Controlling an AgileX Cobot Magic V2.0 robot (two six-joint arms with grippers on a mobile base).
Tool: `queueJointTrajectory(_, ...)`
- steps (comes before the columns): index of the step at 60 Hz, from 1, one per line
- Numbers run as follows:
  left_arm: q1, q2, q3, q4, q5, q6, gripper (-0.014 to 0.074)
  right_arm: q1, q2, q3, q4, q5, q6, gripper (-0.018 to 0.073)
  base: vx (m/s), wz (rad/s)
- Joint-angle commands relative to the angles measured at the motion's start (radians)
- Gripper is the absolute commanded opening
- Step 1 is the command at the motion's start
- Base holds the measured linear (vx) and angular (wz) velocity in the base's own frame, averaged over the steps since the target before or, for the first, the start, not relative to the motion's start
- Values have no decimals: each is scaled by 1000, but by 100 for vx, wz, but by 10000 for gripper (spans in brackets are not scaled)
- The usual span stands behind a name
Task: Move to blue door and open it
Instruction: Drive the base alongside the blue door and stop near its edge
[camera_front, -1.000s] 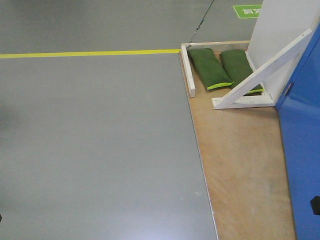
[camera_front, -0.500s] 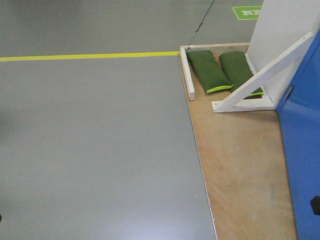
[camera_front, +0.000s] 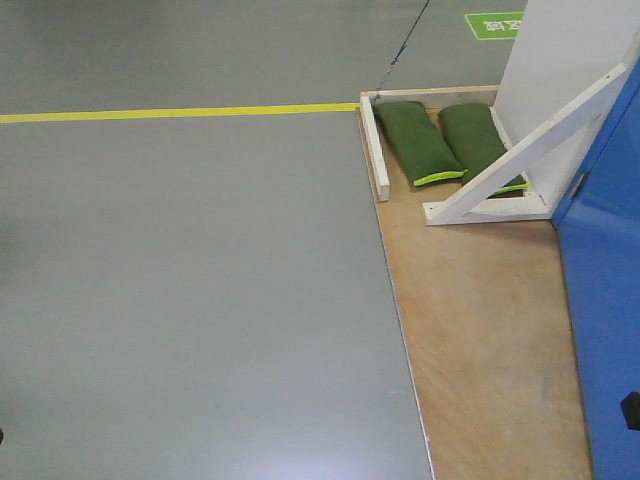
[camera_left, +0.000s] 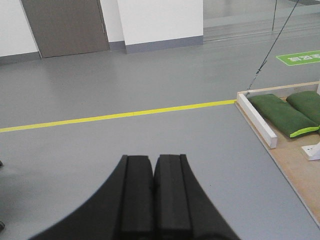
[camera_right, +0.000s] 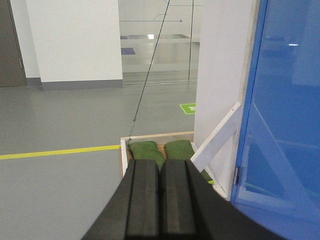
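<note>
The front view has almost stopped shifting; the blue door (camera_front: 605, 300) sits at frame right, with the left hand (camera_left: 153, 197) and right hand (camera_right: 161, 200) wide apart, each shut, and the approach unfinished.

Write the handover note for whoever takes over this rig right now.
Left tool: shut, empty, over bare grey floor.
Right tool: shut, empty, with the blue door ahead to its right.
The blue door stands on the plywood base, at the right edge of the front view, past the white brace and green sandbags. Its handle shows in no view.
Done: rig is beside the base; door untouched.
Left: find the handle, close in, grip it, open the door.
</note>
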Motion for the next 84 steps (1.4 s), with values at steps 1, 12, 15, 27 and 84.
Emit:
queueJointTrajectory(1, -4, -7, 6, -8, -85, -2, 70, 0, -17, 22, -12, -83, -4, 2, 0, 0)
queueJointTrajectory(12, -4, -7, 6, -8, -85, -2, 70, 0, -17, 22, -12, -83, -4, 2, 0, 0)
queueJointTrajectory(15, -4, -7, 6, -8, -85, -2, 70, 0, -17, 22, -12, -83, -4, 2, 0, 0)
queueJointTrajectory(27, -4, -7, 6, -8, -85, -2, 70, 0, -17, 13, -5, -78, -4, 2, 0, 0)
queueJointTrajectory(84, -4, -7, 6, -8, -85, -2, 70, -390, 716, -813, 491, -219, -4, 2, 0, 0)
